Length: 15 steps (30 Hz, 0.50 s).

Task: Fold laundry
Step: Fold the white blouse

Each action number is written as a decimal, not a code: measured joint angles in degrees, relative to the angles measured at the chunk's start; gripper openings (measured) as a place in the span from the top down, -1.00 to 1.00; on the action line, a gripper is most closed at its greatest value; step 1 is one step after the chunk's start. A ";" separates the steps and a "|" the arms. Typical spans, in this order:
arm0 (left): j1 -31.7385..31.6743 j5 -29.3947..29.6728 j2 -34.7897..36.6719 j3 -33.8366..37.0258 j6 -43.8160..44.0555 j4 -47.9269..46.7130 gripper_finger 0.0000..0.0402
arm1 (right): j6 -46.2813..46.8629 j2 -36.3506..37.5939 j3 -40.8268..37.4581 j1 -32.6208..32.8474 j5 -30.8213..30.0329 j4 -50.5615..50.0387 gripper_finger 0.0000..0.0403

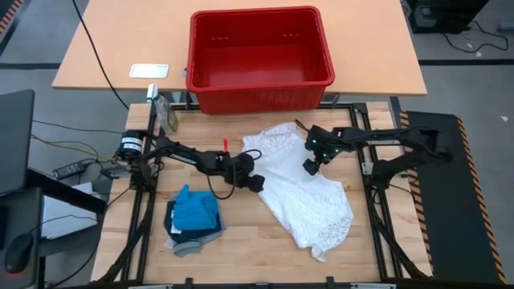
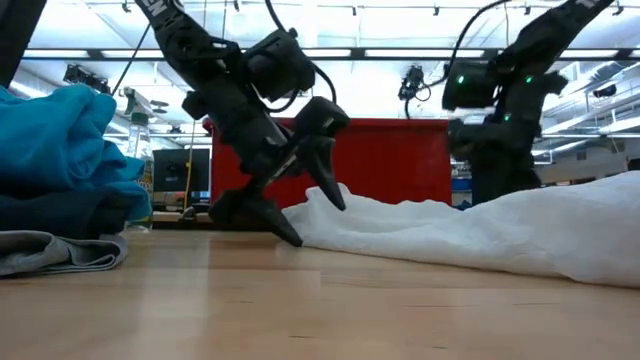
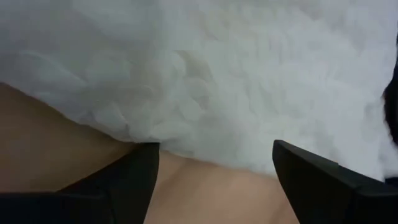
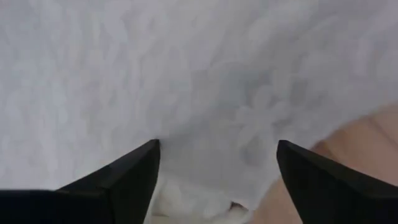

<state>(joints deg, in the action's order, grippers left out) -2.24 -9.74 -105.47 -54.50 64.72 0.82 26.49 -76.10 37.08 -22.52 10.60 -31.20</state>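
The large white cloth (image 1: 305,189) lies spread and rumpled on the right half of the table. My left gripper (image 1: 259,183) stands open at the cloth's left edge (image 3: 186,134), slanting down, with its fingertips just short of that edge and bare wood between them. My right gripper (image 1: 312,167) hangs open over the cloth's far part (image 4: 211,93), pointing steeply down. At the near left sits a folded stack (image 1: 193,218): the bright blue garment (image 2: 60,135) on top, the navy one (image 2: 60,210) under it, and the grey one (image 2: 50,250) on the table.
A red plastic basket (image 1: 259,60) stands on the far table, just beyond the cloth. A spray bottle (image 1: 167,112) and a black device (image 1: 128,144) sit at the far left. Bare wood shows along the near edge (image 1: 257,257).
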 joint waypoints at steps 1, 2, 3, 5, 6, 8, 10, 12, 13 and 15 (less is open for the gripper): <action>0.11 0.04 -0.23 -0.11 1.78 -0.13 -0.60 | -0.95 -1.37 0.00 -0.52 1.19 0.56 -0.63; 0.21 0.23 -0.97 -0.13 3.56 -0.05 -0.60 | -1.83 -2.71 0.00 -0.93 1.91 1.33 -0.65; 0.34 0.44 -1.40 -0.15 5.83 0.09 -0.60 | -2.69 -3.97 0.00 -1.37 2.61 2.01 -0.66; 0.39 0.68 -1.69 -0.21 10.20 0.18 -0.60 | -3.89 -6.34 0.00 -1.97 4.24 3.51 -0.68; 0.43 0.73 -1.73 -0.18 11.46 0.36 -0.60 | -4.24 -7.39 0.18 -2.17 5.10 4.58 -0.68; 0.43 0.87 -1.71 -0.13 13.54 0.51 -0.60 | -5.21 -9.00 0.35 -2.48 6.87 6.80 -0.68; 0.43 1.37 -1.48 -0.09 14.89 0.33 -0.59 | -5.30 -10.15 0.33 -2.50 7.75 8.57 -0.68; 0.52 2.69 -1.47 -0.07 17.52 0.10 -0.57 | -5.26 -10.75 0.30 -2.50 8.37 10.44 -0.67; 0.54 3.21 -1.47 -0.06 18.80 0.04 -0.55 | -5.25 -10.79 0.26 -2.48 8.58 11.40 -0.67; 0.62 4.77 -1.74 -0.06 20.42 -0.10 -0.50 | -5.17 -10.70 0.11 -2.50 9.50 13.42 -0.64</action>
<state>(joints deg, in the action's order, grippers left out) -1.62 -4.97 -107.20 -54.57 85.13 0.72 21.32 -86.80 37.19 -25.02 20.10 -17.79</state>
